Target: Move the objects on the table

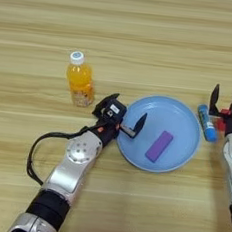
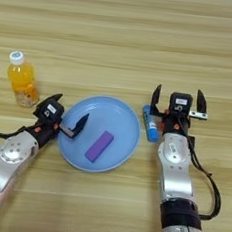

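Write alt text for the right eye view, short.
A blue plate on a wooden table holds a purple block, with the left gripper open over its left rim. The right gripper is open beside a blue tube lying right of the plate; an orange drink bottle stands upright at far left.

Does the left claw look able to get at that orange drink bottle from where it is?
Probably yes. The left claw sits open at the blue plate's rim, and the orange drink bottle stands upright just beyond it with only bare table between them.
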{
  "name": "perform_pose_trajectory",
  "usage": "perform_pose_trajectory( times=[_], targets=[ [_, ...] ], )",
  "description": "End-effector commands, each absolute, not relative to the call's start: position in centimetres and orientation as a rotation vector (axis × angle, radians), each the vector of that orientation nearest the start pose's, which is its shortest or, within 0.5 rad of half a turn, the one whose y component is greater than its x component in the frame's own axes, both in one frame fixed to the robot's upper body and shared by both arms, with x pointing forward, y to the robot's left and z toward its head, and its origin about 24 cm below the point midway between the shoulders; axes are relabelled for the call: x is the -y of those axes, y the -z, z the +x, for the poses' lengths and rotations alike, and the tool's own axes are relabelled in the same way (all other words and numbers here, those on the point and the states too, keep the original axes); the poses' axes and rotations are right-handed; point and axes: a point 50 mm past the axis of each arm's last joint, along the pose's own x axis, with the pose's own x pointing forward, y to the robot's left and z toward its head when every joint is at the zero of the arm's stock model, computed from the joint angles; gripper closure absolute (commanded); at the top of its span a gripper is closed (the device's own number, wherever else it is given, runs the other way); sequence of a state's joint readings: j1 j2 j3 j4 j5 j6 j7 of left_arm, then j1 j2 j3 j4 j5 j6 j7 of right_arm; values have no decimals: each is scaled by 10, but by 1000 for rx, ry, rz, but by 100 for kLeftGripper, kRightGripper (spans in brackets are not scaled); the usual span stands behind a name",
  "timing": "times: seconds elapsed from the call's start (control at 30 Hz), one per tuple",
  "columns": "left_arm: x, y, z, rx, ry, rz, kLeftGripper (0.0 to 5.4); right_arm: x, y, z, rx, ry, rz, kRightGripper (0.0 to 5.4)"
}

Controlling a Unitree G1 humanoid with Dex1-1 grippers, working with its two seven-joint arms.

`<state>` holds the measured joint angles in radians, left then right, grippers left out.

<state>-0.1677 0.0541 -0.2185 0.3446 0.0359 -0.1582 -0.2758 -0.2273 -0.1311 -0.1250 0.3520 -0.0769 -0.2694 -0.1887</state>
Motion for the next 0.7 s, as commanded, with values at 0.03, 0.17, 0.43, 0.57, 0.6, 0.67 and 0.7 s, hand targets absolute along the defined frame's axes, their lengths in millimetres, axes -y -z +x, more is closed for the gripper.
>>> perform_pose_trajectory(
  times=[0.03, 0.17, 0.43, 0.57, 0.6, 0.67, 0.7],
  targets=[
    [-87, -14, 271, -46, 533, 145, 2, 200, -53, 293, 158, 253, -181, 0],
    [-87, -13, 271, -46, 535, 145, 2, 200, -53, 293, 159, 252, -182, 0],
    [-86, -13, 271, -46, 541, 144, 2, 200, -53, 293, 159, 251, -182, 0],
    [-86, -13, 271, -47, 542, 144, 2, 200, -53, 293, 159, 251, -182, 0],
    [-86, -13, 271, -49, 542, 146, 2, 200, -53, 293, 159, 251, -182, 0],
    [-86, -12, 273, -57, 531, 166, 2, 200, -53, 293, 160, 250, -183, 0],
    [-86, -11, 274, -64, 524, 188, 2, 199, -53, 293, 160, 250, -183, 0]
  ],
)
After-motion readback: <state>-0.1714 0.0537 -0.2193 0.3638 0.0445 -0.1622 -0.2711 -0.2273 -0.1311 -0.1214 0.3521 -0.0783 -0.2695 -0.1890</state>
